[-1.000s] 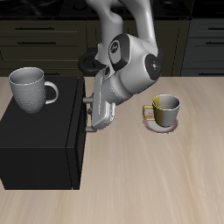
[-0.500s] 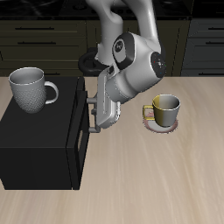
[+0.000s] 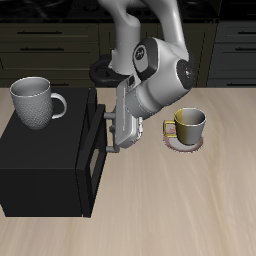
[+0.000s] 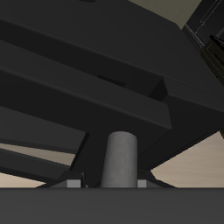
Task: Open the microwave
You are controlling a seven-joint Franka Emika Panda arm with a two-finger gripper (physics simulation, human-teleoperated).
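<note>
Microwave (image 3: pixel 45 170): door barely ajar, most of its swing remaining; end effector (image 3: pixel 108 135) closed around the grey handle (image 4: pixel 120 157).

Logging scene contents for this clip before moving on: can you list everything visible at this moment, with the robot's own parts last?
microwave: one, matte black, on the left of the table; door looks slightly ajar.
handle: one, grey bar, on the microwave door, between the jaws.
grey mug: one, grey, standing on top of the microwave.
yellow mug: one, yellow with pale inside, on a small saucer beside the arm.
saucer: one, pale pinkish, under the yellow mug.
table: one, light wood.
cabinets: dark drawers behind the table.
arm: one, white and black.
gripper: one, grey, at the door handle; jaws' state unclear.
</note>
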